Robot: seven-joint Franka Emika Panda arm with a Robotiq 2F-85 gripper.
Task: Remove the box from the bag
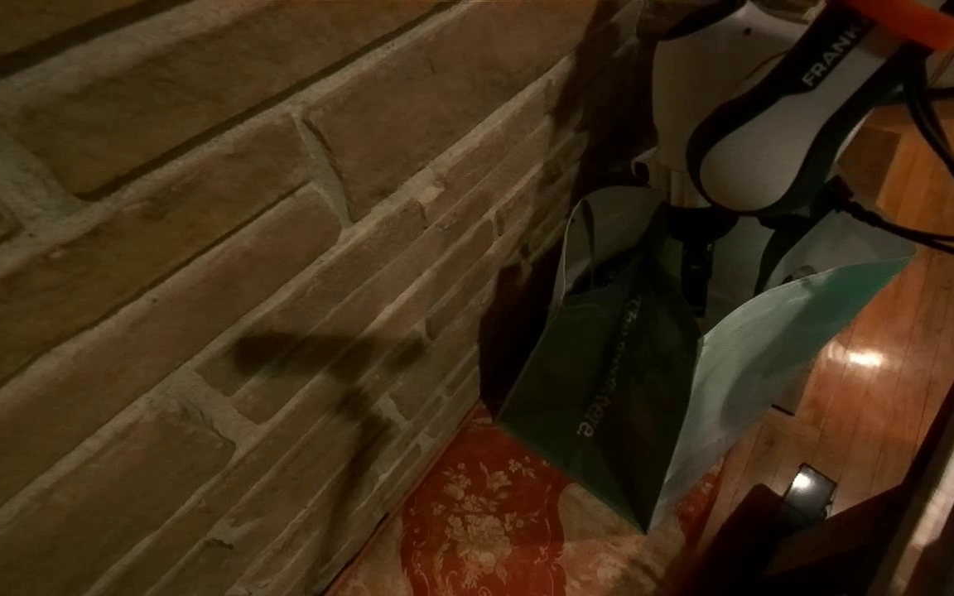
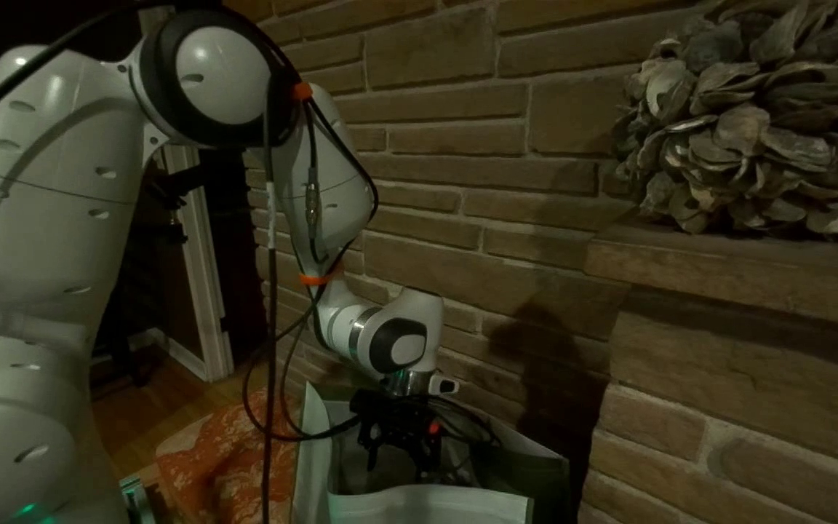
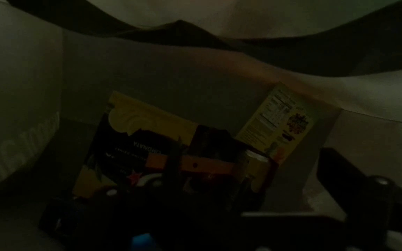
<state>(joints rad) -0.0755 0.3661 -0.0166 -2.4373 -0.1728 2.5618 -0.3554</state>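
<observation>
Dark green panels with paler grey-green sides identify the shopping bag, which we see standing upright on an orange-red floral mat, just beside a stone wall. In both exterior views the white Franka arm reaches down to the bag's mouth. Its Robotiq gripper lies inside the rim; in the wrist view we find the two fingers spread well apart. Beyond them, deep in the dim interior, we read LIMONATA, upside down, on a black-and-yellow drinks carton. An orange strip crosses the same area, though we cannot tell what it belongs to. Near the drinks carton, toward a corner of the bag, we note a yellow carton printed with a nutrition table. Of the box we can say little: a blue patch shows at the lower edge of the wrist view, largely masked by dark gripper parts, and we cannot tell whether it is the box. In an exterior view we also observe a cluster of shells on a stone ledge.
</observation>
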